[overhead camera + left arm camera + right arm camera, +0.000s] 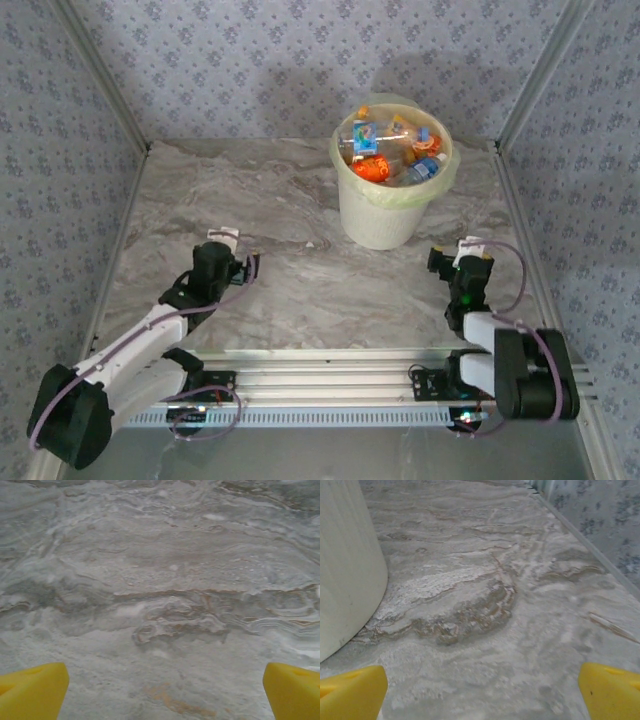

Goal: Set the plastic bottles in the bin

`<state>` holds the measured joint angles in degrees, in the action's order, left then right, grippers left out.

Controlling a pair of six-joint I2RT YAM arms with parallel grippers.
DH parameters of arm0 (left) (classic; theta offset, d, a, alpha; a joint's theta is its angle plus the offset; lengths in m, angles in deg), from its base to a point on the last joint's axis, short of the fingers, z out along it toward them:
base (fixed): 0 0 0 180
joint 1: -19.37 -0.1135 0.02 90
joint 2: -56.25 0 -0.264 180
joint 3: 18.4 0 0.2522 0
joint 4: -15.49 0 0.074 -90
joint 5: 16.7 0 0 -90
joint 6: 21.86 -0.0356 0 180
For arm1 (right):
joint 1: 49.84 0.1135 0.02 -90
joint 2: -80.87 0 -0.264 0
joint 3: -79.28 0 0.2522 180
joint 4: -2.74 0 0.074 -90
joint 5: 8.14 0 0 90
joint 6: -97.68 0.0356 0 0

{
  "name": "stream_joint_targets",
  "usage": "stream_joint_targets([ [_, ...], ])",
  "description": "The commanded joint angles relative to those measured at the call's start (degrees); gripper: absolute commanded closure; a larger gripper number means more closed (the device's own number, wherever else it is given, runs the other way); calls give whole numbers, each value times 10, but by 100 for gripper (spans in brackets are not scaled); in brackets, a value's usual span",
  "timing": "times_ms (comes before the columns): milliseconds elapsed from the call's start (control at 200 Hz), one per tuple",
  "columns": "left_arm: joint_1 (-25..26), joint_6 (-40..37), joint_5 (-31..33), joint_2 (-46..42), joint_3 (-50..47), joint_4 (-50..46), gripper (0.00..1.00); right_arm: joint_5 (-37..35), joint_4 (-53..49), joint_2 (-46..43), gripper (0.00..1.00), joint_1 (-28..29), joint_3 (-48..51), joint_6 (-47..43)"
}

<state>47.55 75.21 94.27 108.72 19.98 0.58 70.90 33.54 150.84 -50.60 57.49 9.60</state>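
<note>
Crushed clear plastic bottles point(392, 150) fill the round white bag-lined bin point(380, 215), upper centre; the job looks done; left pincer point(165, 690) and right pincer point(482, 690) gape empty.

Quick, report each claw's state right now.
Left claw: open, holding nothing.
Right claw: open, holding nothing, near the bin.

Under me lies a grey marble-patterned table point(290, 200), veined with brown streaks. Blue-grey flowered wallpaper point(250, 60) closes it off from nine o'clock round through twelve to three. Slanted aluminium posts point(102, 72) rise at eleven and one. A slotted aluminium rail point(330, 368) runs across at six, along the table's near edge.
</note>
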Motion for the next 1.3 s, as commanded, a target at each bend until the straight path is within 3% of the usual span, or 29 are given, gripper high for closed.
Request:
stream_joint_targets([
  [0, -21, -24, 36, -15, -1, 61, 0, 29, 94, 62, 0, 9, -52, -33],
  [150, -70, -33, 35, -11, -8, 92, 0, 35, 158, 188, 0, 10, -88, -38],
  [225, -97, -44, 37, -8, -22, 121, 0, 89, -9, 169, 0, -6, -155, -32],
  [280, -125, -46, 25, -4, -37, 150, 0, 119, 28, 173, 0, -24, -140, -24],
  [400, -178, -50, -14, 16, -72, 224, 0, 97, 21, 172, 0, -12, -144, -32],
  [570, -206, -69, -42, 53, -92, 286, 0, 97, 21, 173, 0, -13, -144, -32],
  [899, -222, -104, -67, 208, -77, 452, 0, 98, 21, 173, 0, -12, -144, -32],
  [1069, -282, -52, -149, 281, -75, 534, 0, 97, 21, 173, 0, -13, -144, -32],
  [1179, -298, -49, -183, 361, -87, 642, 0, 97, 21, 173, 0, -12, -144, -32],
  [1294, -298, -55, -201, 358, -6, 480, 0, 98, 21, 174, 0, -12, -144, -32],
])
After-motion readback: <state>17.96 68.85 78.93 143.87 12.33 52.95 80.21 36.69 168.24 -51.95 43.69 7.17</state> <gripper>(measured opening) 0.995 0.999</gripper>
